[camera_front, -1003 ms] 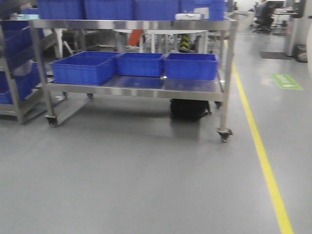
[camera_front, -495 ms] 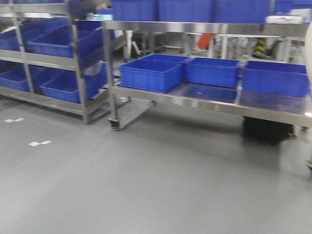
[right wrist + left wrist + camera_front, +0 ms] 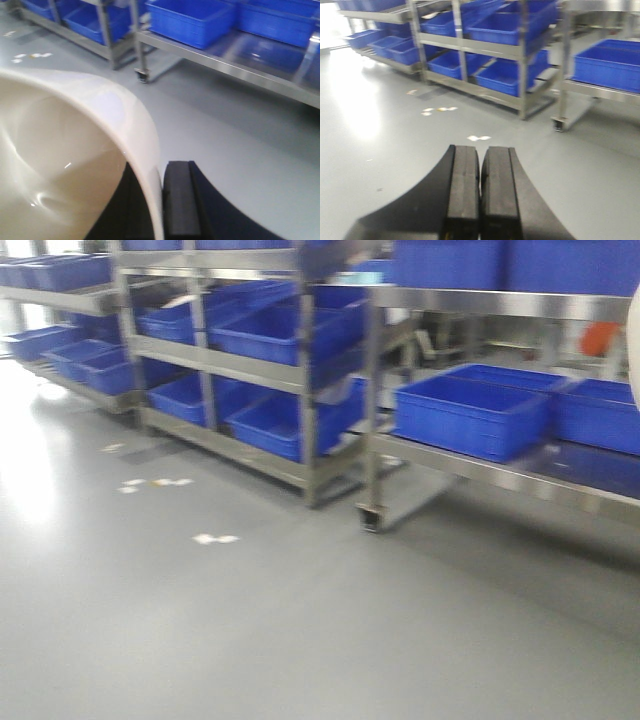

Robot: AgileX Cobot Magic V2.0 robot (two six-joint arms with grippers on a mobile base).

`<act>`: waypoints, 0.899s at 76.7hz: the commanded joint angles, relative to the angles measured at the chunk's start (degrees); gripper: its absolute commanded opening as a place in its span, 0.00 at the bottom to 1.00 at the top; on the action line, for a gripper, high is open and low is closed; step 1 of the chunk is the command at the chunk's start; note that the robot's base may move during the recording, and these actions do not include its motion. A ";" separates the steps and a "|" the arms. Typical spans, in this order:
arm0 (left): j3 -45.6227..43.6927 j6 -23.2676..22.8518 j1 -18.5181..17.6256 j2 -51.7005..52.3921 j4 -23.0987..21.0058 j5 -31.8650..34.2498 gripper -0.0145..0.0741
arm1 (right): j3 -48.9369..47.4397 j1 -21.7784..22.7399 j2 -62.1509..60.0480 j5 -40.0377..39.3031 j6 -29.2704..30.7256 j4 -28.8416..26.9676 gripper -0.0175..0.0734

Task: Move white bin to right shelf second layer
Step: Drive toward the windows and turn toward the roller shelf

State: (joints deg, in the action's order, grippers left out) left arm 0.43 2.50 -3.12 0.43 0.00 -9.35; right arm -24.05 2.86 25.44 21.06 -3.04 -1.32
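Gripping the white bin [image 3: 75, 150] by its wall, the right gripper [image 3: 159, 200] is pinching the cream rim between its pads. One black finger [image 3: 177, 200] is pressing on the outside of the wall, and the other is showing only as a dark shape inside the tub. The bin is filling the space to the left of that outer finger, with its smooth hollow lying open to the wrist camera. Ahead and to the right of this gripper, a steel trolley [image 3: 225, 65] is carrying blue crates [image 3: 190, 20] on its lower deck.

The left gripper [image 3: 480, 190] is hanging over the grey floor [image 3: 380, 150] with its two pads pressed flat together and nothing between them. Ahead of it, steel racks [image 3: 522, 60] are holding more blue tubs [image 3: 500, 30] on tilted levels, and white floor marks [image 3: 479, 138] are lying just in front of its tips. The levels of the right shelf are in plain view.
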 commanded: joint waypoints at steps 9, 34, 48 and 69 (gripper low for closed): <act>2.11 -0.30 -0.07 0.90 0.00 4.91 0.26 | -1.84 -0.06 0.07 -5.70 -0.17 0.17 0.25; 2.11 -0.30 -0.07 0.90 0.00 4.91 0.26 | -1.84 -0.06 0.07 -5.70 -0.17 0.17 0.25; 2.11 -0.30 -0.07 0.90 0.00 4.91 0.26 | -1.84 -0.06 0.07 -5.70 -0.17 0.17 0.25; 2.11 -0.30 -0.07 0.90 0.00 4.91 0.26 | -1.84 -0.06 0.07 -5.70 -0.17 0.17 0.25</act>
State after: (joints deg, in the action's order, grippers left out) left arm 0.43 2.50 -3.12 0.43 0.00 -9.35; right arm -24.05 2.86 25.44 21.06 -3.04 -1.32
